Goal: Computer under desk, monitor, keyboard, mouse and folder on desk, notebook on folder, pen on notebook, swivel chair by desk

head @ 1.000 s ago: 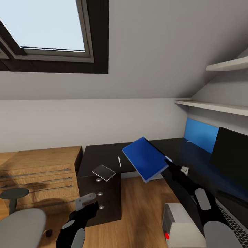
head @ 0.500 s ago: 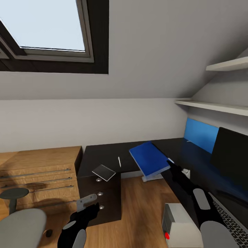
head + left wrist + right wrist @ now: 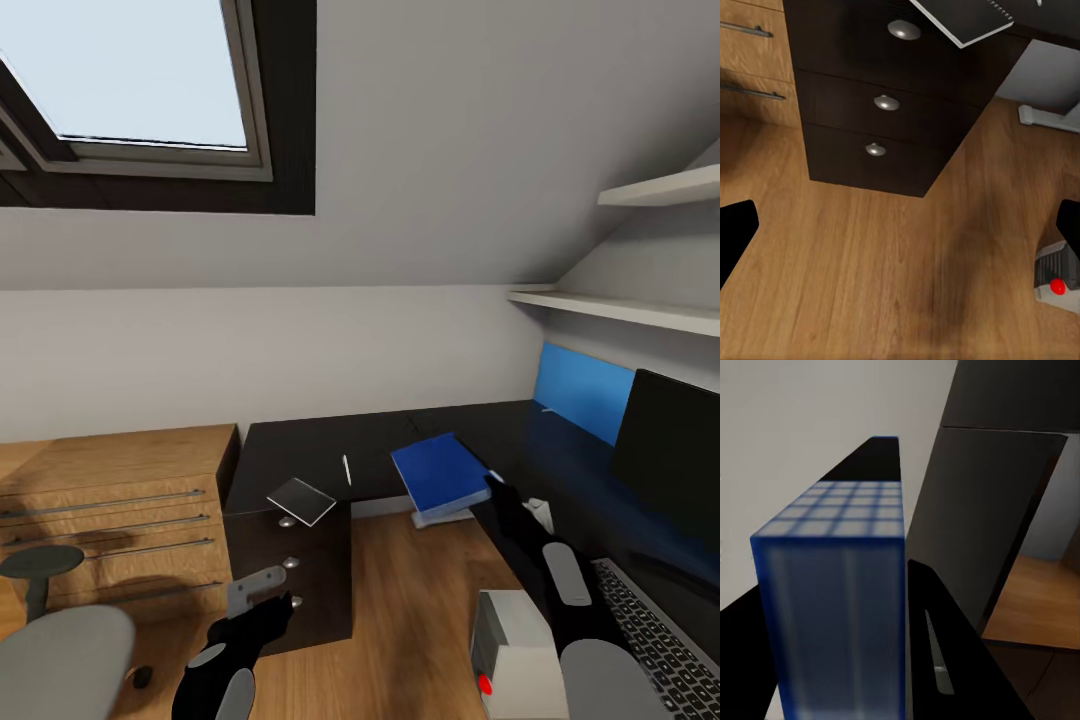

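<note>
My right gripper [image 3: 492,487] is shut on the near edge of the blue folder [image 3: 438,472], which lies almost level over the inner corner of the black desk [image 3: 300,445]; whether it touches the top I cannot tell. In the right wrist view the folder [image 3: 840,600] sits between black fingers [image 3: 945,652]. The grey notebook [image 3: 301,500] overhangs the drawer unit [image 3: 300,580], with the pale pen [image 3: 346,469] just beyond it. At the right stand the monitor [image 3: 668,455] and keyboard [image 3: 660,630]. The white computer [image 3: 515,650] is on the floor. My left gripper [image 3: 262,592] hangs open before the drawers [image 3: 886,103], to the right of the swivel chair [image 3: 60,660].
A low light-wood cabinet [image 3: 110,500] stands left of the desk. A small dark lump [image 3: 143,677] lies on the floor beside the chair seat. Wall shelves [image 3: 620,305] and a blue panel [image 3: 585,390] hang above the desk's right wing. Wood floor lies between the drawers and the computer.
The right gripper has drawn back and lowered the folder, which went from steeply tilted to nearly flat over the desk corner. The left arm has barely moved.
</note>
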Available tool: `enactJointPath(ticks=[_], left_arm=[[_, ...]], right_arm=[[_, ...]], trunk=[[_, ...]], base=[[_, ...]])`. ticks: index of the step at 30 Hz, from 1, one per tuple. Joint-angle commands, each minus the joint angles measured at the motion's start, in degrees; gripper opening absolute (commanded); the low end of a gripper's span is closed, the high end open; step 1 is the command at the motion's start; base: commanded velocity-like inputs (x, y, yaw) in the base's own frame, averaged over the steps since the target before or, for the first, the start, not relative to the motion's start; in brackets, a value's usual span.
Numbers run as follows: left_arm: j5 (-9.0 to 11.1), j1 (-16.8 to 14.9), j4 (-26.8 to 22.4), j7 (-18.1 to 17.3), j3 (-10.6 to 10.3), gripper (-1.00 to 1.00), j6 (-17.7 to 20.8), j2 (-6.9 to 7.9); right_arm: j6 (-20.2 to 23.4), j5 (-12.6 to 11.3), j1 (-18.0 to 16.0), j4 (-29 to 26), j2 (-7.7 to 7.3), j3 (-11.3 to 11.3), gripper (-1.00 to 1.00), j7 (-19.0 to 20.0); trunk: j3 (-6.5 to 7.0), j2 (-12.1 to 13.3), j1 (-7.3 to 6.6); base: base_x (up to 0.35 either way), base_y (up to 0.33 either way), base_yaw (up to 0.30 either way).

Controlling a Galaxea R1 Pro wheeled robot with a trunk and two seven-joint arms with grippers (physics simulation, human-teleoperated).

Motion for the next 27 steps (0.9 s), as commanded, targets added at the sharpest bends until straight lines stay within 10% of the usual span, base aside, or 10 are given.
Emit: enactJointPath(ticks=[1,10,20,27], left_arm=[[0.6,-0.1,-0.1,0.6,-0.1,1.0,0.1,0.01],[0.6,-0.1,-0.1,0.6,-0.1,1.0,0.1,0.01],[0.6,-0.1,0.3,0.5,-0.1,1.0,0.1,0.01],[0.8,0.3,0.6,0.5,-1.5,1.0,-0.3,0.34]], right_arm=[[0.4,-0.3,-0.1,0.0,0.17,-0.3,-1.0,0.2],[-0.9,-3.2,-0.1,0.0,0.57,-0.3,-1.0,0.1],[-16.7,-3.9,-0.1,0.4,3.52,-0.2,-1.0,0.0],[-18.3,-3.6,-0.2,0.7,3.79,0.2,-1.0,-0.2]], trunk=[[-0.08,-0.1,0.01],[-0.08,-0.1,0.01],[-0.08,-0.1,0.01],[-0.08,-0.1,0.01]], base=[[0.0,0.0,0.0],[0.0,0.0,0.0],[0.0,0.0,0.0],[0.0,0.0,0.0]])
